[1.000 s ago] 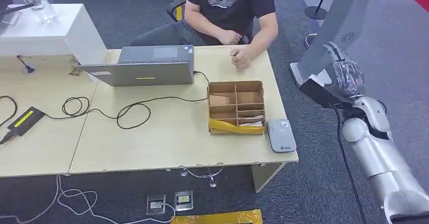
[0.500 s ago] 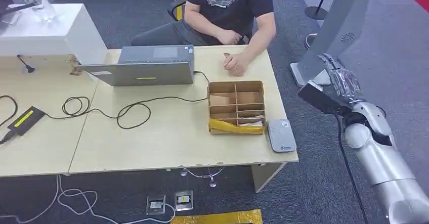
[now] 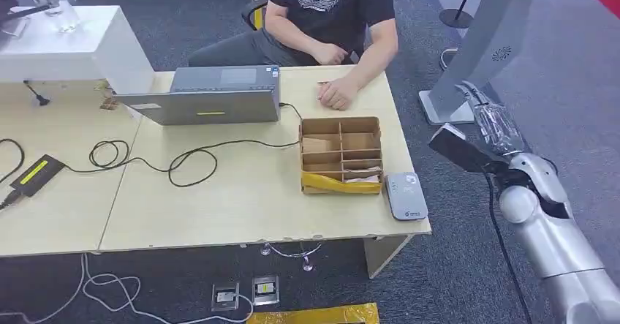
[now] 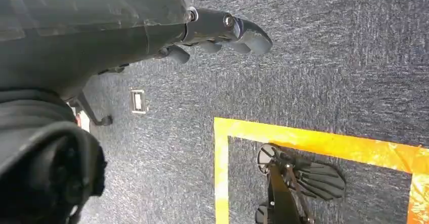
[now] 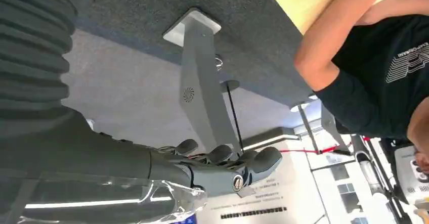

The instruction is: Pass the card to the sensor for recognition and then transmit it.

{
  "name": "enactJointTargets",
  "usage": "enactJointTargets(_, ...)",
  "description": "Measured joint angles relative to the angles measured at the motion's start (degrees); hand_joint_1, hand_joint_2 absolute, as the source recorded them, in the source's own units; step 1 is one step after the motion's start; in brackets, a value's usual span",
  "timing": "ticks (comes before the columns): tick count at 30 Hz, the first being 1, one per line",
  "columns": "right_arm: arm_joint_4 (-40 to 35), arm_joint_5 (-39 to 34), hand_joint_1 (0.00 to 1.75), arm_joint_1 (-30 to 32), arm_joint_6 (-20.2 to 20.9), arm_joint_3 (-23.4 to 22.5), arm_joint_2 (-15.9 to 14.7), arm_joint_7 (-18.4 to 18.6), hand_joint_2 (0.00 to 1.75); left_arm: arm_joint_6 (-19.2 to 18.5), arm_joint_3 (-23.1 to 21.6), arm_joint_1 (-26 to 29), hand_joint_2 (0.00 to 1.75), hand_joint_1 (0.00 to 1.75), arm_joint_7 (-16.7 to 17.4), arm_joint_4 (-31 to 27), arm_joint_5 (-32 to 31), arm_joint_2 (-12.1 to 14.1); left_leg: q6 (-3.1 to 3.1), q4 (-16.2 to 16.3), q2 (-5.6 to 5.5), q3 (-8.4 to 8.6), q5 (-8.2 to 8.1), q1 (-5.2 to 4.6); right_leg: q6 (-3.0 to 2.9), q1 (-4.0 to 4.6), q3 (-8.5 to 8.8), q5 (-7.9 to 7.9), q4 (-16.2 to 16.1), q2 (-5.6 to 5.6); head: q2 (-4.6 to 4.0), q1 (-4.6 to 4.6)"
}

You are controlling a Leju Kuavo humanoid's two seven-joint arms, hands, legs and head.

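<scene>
My right hand (image 3: 491, 123) is raised in the air off the table's right end, fingers stretched out and apart, holding nothing; the right wrist view shows the same hand (image 5: 222, 169) empty. A grey card sensor (image 3: 406, 196) lies on the table's near right corner. Beside it stands a cardboard divider box (image 3: 341, 154) with a yellow piece and some flat items in its front compartments. I cannot make out a single card. My left hand (image 4: 217, 29) hangs over the carpet with nothing in it.
A person sits at the far side, one hand (image 3: 338, 92) resting flat on the table (image 3: 241, 207) just behind the box. A laptop (image 3: 212, 93) and black cables (image 3: 175, 159) lie to the left. A grey stand (image 3: 482, 46) rises behind my right hand.
My right hand has dropped a little and drifted towards the table. The person's hand, lifted and closed before, now lies flat on the tabletop.
</scene>
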Motion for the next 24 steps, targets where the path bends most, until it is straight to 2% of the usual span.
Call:
enactJointTargets(3, -0.24, 0.00, 0.00, 0.13, 0.43, -0.02, -0.04, 0.54, 1.75, 0.02, 0.00, 0.00, 0.00, 0.00, 0.00, 0.00, 0.04, 0.00, 0.00, 0.00, 0.00, 0.01, 0.00, 0.00, 0.00, 0.00, -0.02, 0.00, 0.00, 0.00, 0.00, 0.00)
enactJointTargets(5, -1.96, -0.02, 0.00, 2.06, 2.99, -0.22, -0.96, 3.88, 1.75, 0.09, 0.00, -0.02, 0.00, 0.00, 0.00, 0.00, 0.33, 0.02, 0.01, 0.01, -0.08, 0.06, -0.01, 0.01, -0.01, 0.02, 0.04, -0.03, -0.04, -0.03, 0.00, -0.02)
enactJointTargets(7, -5.92, -0.02, 0.00, 6.58, 4.54, -1.07, -2.36, 6.14, 1.75, 0.09, 0.00, 0.09, 0.00, 0.00, 0.00, 0.00, 0.50, 0.15, 0.03, 0.01, -0.31, 0.01, -0.02, 0.03, -0.02, 0.03, 0.13, -0.10, -0.04, -0.21, 0.00, 0.05)
enactJointTargets(11, -10.65, -0.02, 0.00, 9.93, 5.36, -1.60, -3.63, 7.13, 1.75, 0.15, 0.00, 0.06, 0.00, 0.00, 0.00, 0.02, 0.59, 0.52, -0.08, 0.00, 0.00, 0.03, -0.13, 0.02, -0.03, 0.01, 0.02, -0.09, -0.02, 0.08, 0.00, -0.04)
enactJointTargets(14, -13.20, 0.50, 0.00, 11.36, 8.31, -2.10, -4.31, 7.67, 1.75, 0.15, -0.09, 0.02, 0.00, 0.00, 0.04, 0.02, 0.68, 0.57, -0.08, -0.01, 0.04, 0.04, -0.13, 0.03, -0.04, 0.03, 0.03, -0.10, -0.02, 0.02, 0.00, 0.02)
enactJointTargets(19, -12.72, 2.97, 0.00, 14.07, 5.66, -1.35, -3.67, 5.94, 1.75, 0.52, -0.52, 0.03, 0.00, 0.00, 0.37, 0.02, 1.22, 0.46, -0.08, -0.01, 0.01, 0.01, -0.12, 0.05, -0.04, 0.05, 0.03, -0.11, -0.02, 0.01, 0.00, 0.00)
enactJointTargets(24, -12.09, 3.10, 0.00, 14.59, 5.38, -0.92, -3.32, 5.77, 1.75, 0.55, -0.52, 0.02, 0.00, 0.00, 0.63, 0.02, 1.25, 0.46, -0.08, -0.01, 0.01, 0.01, -0.12, 0.05, -0.05, 0.05, 0.02, -0.11, -0.02, 0.01, 0.00, 0.00)
